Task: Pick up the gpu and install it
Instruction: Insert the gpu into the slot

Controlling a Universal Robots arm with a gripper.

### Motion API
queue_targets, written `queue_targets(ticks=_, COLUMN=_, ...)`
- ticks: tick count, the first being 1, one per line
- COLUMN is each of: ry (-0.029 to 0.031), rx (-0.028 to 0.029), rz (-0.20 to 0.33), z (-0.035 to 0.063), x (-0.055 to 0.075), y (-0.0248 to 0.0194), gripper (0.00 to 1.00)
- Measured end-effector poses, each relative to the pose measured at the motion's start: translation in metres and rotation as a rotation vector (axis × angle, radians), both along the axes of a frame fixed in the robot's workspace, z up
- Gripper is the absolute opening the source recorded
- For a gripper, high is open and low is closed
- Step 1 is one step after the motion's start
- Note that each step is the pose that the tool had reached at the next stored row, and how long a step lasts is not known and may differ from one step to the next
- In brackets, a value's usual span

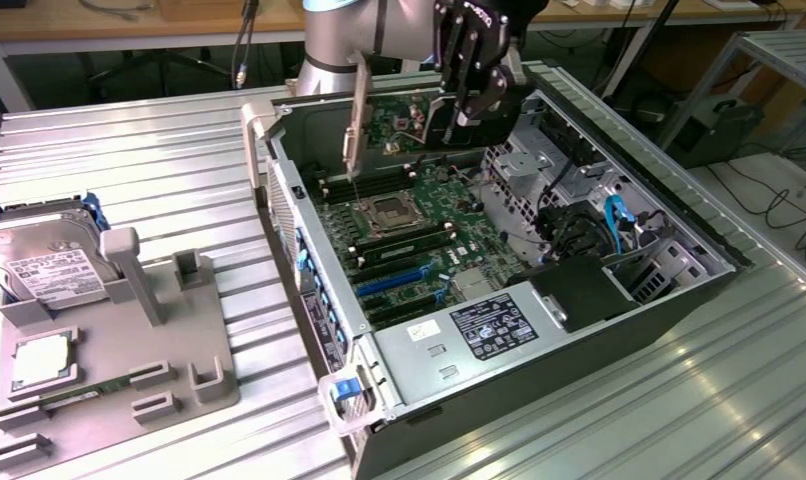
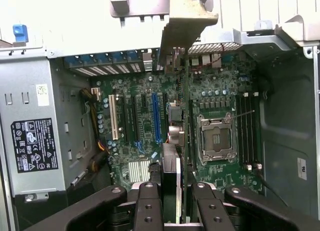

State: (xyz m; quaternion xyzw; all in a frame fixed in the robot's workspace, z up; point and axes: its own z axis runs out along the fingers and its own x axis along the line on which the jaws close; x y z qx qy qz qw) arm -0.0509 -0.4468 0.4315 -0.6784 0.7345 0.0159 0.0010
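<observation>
The gpu (image 1: 430, 125) hangs on edge above the open computer case (image 1: 310, 290). Its silver end bracket (image 1: 358, 115) points toward the case's rear wall. My gripper (image 1: 467, 118) is shut on the card's far end, over the motherboard (image 1: 430, 235). In the wrist view the gpu (image 2: 184, 116) runs edge-on from between my black fingers (image 2: 150, 206) out to the bracket (image 2: 187, 21). My gripper (image 2: 175, 193) clamps it from both sides. The card floats between the blue slot (image 2: 156, 116) and the CPU socket (image 2: 216, 136), clear of the board.
A grey fixture (image 1: 150, 350) at the exterior view's left carries a hard drive (image 1: 50, 265), a CPU (image 1: 40, 360) and a memory stick (image 1: 83, 392). Inside the case sit the power supply (image 1: 490, 325), blue-cabled drive bays (image 1: 617, 225) and memory slots (image 2: 247, 126).
</observation>
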Motion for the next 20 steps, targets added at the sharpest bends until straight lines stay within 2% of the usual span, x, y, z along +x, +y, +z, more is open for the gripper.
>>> queue_targets(ticks=3, ry=0.0, rx=0.0, rz=0.02, z=0.0, x=0.0, y=0.0, gripper=0.27)
queue_targets(ticks=13, ry=0.0, rx=0.0001, rz=0.022, z=0.0, x=0.0, y=0.0, gripper=0.27)
queue_targets(ticks=20, ry=0.0, rx=0.0, rz=0.044, z=-0.0001, x=0.0, y=0.0, gripper=0.27)
